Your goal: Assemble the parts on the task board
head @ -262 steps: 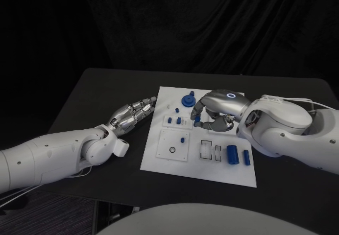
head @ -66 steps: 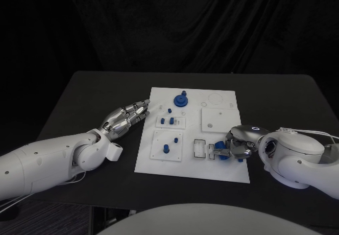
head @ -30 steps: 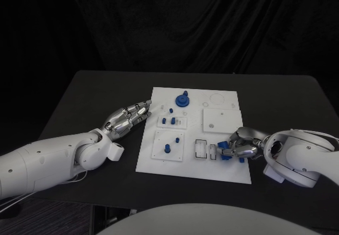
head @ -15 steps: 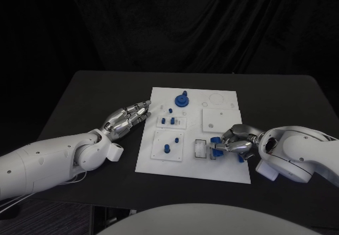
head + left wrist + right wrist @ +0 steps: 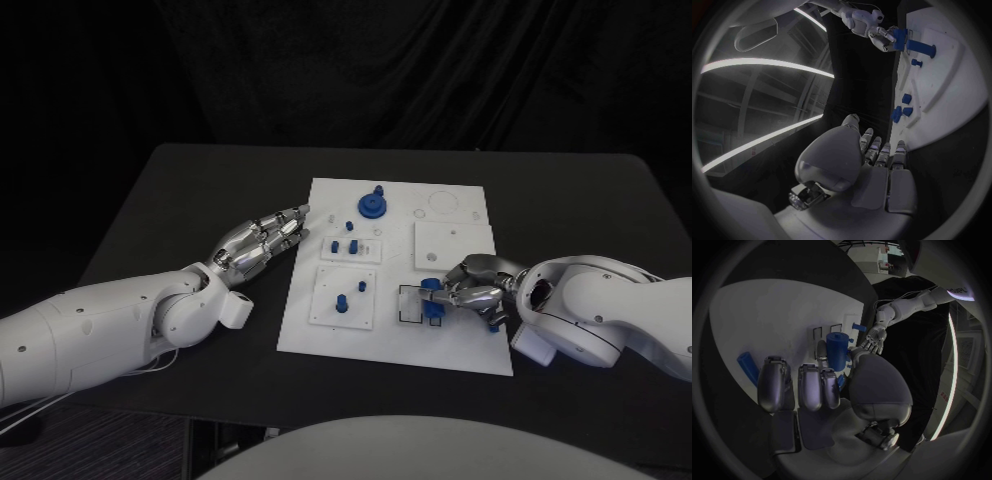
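Short blue plastic cylinder (image 5: 839,351) grasped upright in right hand (image 5: 472,285) fingers, over flat white task board (image 5: 459,352), slim blue peg (image 5: 747,367) lying beside fingers, left hand (image 5: 264,240) released, spread above black worktop (image 5: 188,190)

**Table and what is lying on it**

I am looking at a black table (image 5: 188,190) filling the middle of the frame. The white task board (image 5: 454,352) is lying flat on it, centre frame, with bare black surface showing all round.
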